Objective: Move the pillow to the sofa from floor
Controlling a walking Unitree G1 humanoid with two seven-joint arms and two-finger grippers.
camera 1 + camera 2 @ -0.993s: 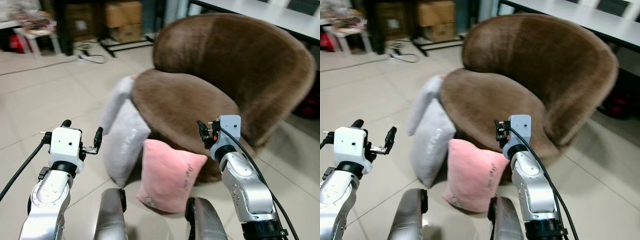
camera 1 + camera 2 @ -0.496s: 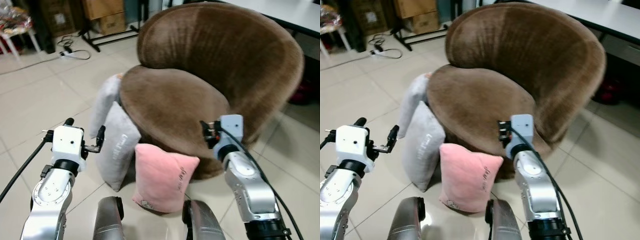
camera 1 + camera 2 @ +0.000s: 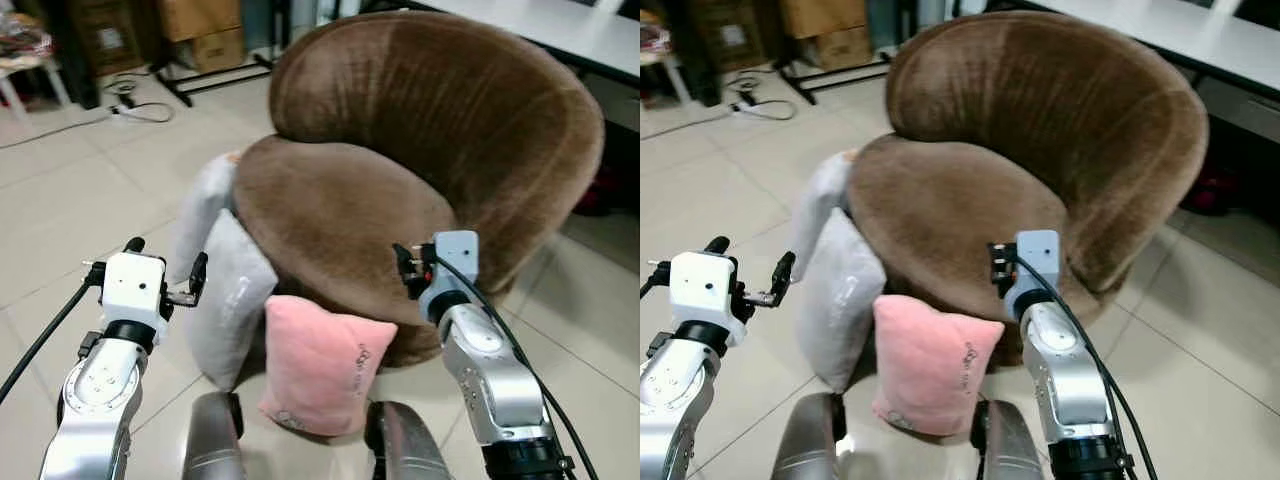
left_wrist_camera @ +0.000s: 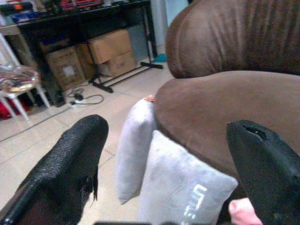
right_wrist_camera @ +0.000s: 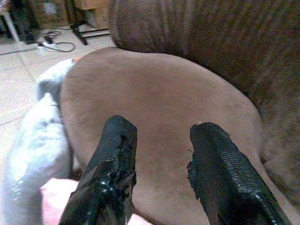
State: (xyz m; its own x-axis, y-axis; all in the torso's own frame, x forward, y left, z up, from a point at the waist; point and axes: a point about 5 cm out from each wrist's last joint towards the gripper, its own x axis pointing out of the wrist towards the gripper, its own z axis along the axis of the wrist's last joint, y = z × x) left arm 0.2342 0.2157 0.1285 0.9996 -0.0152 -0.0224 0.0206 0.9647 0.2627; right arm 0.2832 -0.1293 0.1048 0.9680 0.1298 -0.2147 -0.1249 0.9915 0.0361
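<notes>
Pink pillow (image 3: 322, 365) leans against the sofa (image 3: 400, 190): soft, light, squashy; pinch its top edge. Left gripper (image 3: 165, 272) wide, right gripper (image 5: 161, 178) parted, both empty.

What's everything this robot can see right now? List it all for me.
pink pillow: one, pink, on the floor against the chair's front.
grey pillows: two, pale grey, leaning on the chair's left side.
sofa chair: one, brown, centre.
cardboard boxes: several, brown, far back under a dark table.
cable: one, black, on the floor behind.
left gripper: black fingers, open, raised near the grey pillows.
right gripper: black fingers, open, above the seat.
</notes>
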